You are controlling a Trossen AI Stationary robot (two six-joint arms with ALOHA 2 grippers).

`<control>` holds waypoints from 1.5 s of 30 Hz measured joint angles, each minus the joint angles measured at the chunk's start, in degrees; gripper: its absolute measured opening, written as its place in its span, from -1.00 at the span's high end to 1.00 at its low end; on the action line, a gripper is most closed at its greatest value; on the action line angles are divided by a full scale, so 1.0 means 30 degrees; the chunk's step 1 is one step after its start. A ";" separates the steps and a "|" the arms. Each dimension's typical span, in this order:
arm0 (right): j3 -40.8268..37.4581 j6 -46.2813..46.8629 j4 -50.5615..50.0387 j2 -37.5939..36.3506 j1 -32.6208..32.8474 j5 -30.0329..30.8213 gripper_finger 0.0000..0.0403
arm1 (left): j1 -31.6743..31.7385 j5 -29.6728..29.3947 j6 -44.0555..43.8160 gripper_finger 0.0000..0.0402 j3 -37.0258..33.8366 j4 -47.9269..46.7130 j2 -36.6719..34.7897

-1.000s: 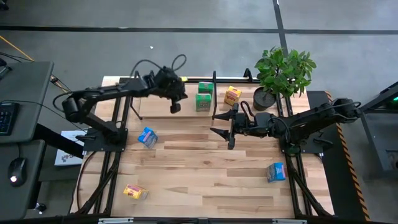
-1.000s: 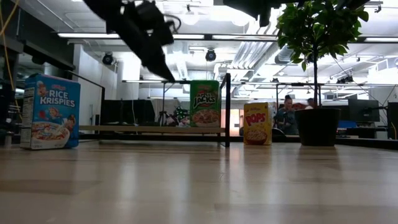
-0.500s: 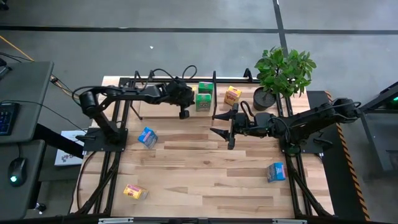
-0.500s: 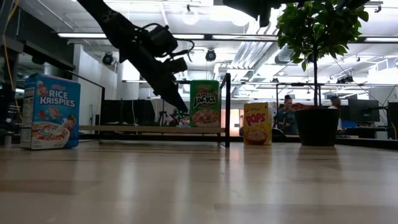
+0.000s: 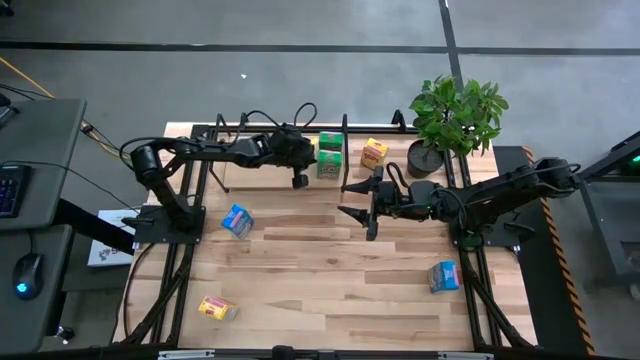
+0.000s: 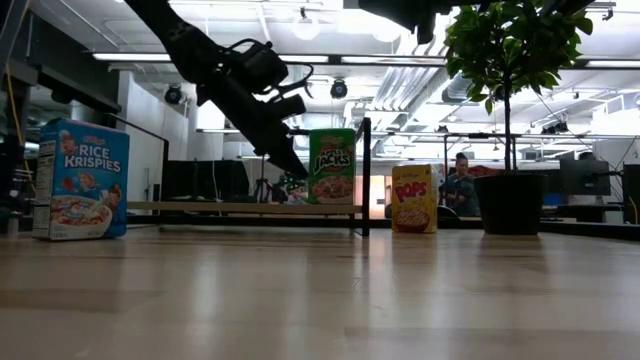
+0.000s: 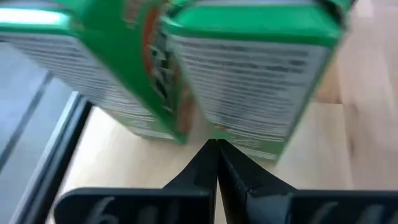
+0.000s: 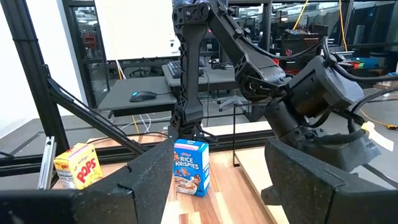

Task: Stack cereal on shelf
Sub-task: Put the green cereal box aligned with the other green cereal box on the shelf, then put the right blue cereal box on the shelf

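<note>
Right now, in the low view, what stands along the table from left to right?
Blue cereal box → left gripper coming down from above → green cereal box → black upright bar of the shelf → yellow cereal box → potted plant.

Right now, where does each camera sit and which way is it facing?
High: overhead, straight down; both arms, left gripper by the green boxes.
Low: tabletop height, level across; left arm over the shelf.
Left wrist: past its shut fingers at the green boxes.
Right wrist: past open fingers toward the left arm.
Shared: a blue box in right wrist, high, low.
</note>
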 joint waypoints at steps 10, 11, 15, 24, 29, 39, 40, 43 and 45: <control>0.0000 -0.0098 0.0018 0.0007 -0.0114 0.0193 -0.22 | 0.0699 -0.1825 0.1442 1.00 0.0332 -0.5570 -0.4782; 0.0000 -0.0115 0.0034 0.0007 -0.0130 0.0370 -0.22 | 0.0798 -0.1452 0.1005 1.00 0.0276 -0.6100 -0.5737; 0.0000 -0.0276 0.0048 0.0007 -0.0138 0.1117 -0.22 | 0.0769 0.1200 -0.1026 1.00 -0.0441 -0.7502 -0.9986; 0.0000 -0.0506 0.0044 0.0007 -0.0138 0.1137 -0.22 | -0.2988 0.3730 -0.5154 1.00 -0.7000 -0.3242 -2.0449; 0.0000 -0.0530 0.0113 0.0007 -0.0138 0.1137 -0.22 | -0.4737 0.3496 -0.6061 1.00 -1.0205 0.0747 -2.4766; 0.0000 -0.0517 0.0299 0.0007 -0.0138 0.1137 -0.22 | -0.4974 0.2185 -0.6045 1.00 -1.1096 0.1726 -2.7411; 0.0000 -0.0538 0.0299 0.0007 -0.0138 0.1137 -0.22 | -0.4974 0.2184 -0.6045 1.00 -1.1096 0.1698 -2.7388; 0.0000 -0.0614 0.0299 0.0007 -0.0138 0.0987 -0.22 | -0.4974 0.2208 -0.6030 1.00 -1.1096 0.1525 -2.7236; 0.0000 -0.0648 0.0299 0.0007 -0.0138 0.0867 -0.22 | -0.4967 0.2411 -0.5936 1.00 -1.1096 0.1429 -2.7133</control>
